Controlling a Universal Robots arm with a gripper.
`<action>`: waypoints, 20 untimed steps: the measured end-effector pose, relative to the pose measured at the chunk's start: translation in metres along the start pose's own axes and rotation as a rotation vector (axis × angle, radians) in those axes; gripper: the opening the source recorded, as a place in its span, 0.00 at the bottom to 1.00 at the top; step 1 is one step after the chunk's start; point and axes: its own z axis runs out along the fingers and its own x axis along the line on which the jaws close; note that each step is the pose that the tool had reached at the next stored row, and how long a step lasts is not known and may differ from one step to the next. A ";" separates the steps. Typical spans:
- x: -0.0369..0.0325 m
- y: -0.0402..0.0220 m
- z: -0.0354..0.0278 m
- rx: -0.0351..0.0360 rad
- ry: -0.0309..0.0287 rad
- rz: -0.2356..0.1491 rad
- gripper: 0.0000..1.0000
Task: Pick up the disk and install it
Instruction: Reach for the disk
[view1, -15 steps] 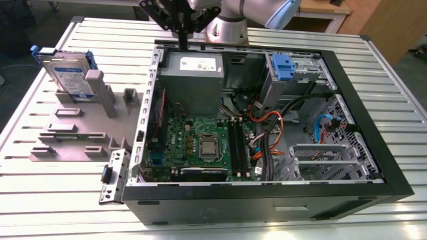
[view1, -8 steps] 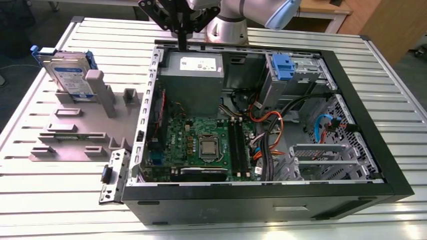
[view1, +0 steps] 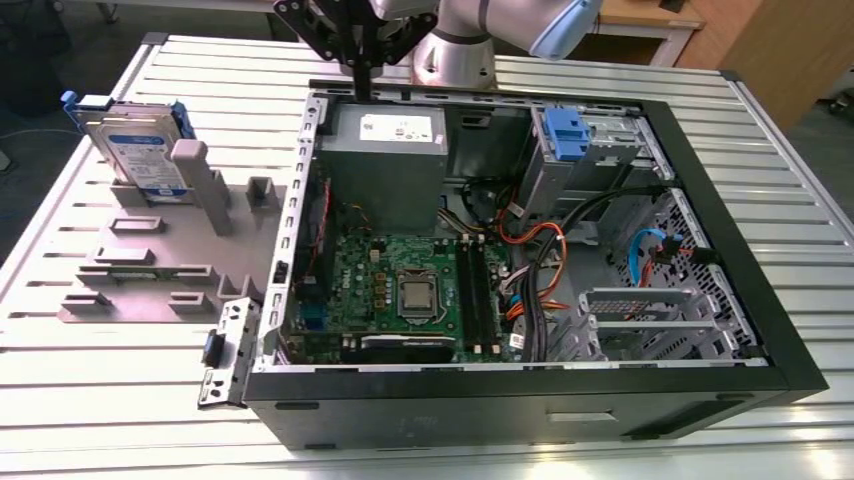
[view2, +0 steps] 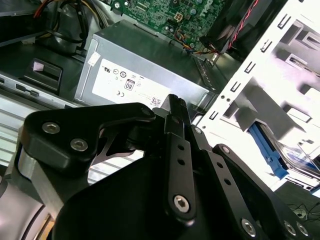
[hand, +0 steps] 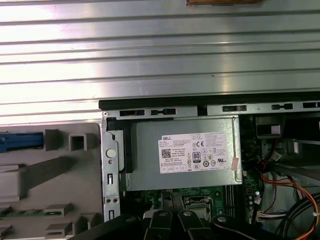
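Claw (view1: 363, 90) hung pinched together and empty above the rim of the case (view1: 534, 390), well apart from the upright disk (view1: 134, 150). Reckon approaching square to its top edge mattered most.

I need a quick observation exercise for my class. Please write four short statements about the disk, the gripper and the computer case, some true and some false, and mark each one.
1. The disk stands on edge in the grey holder, outside the computer case. True.
2. The gripper is holding the disk. False: it hangs empty above the case's rim, well apart from the disk.
3. The case lies open, with the green circuit board showing. True.
4. The grey box with the white sticker sits on the table beside the case. False: it sits inside the case, close under the gripper.
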 end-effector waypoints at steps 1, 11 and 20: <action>0.0003 0.0000 0.0000 0.0000 -0.0001 0.000 0.11; 0.0040 -0.0003 -0.0001 -0.0001 -0.0001 0.000 0.11; 0.0070 -0.0005 -0.0002 0.0000 0.0000 0.000 0.11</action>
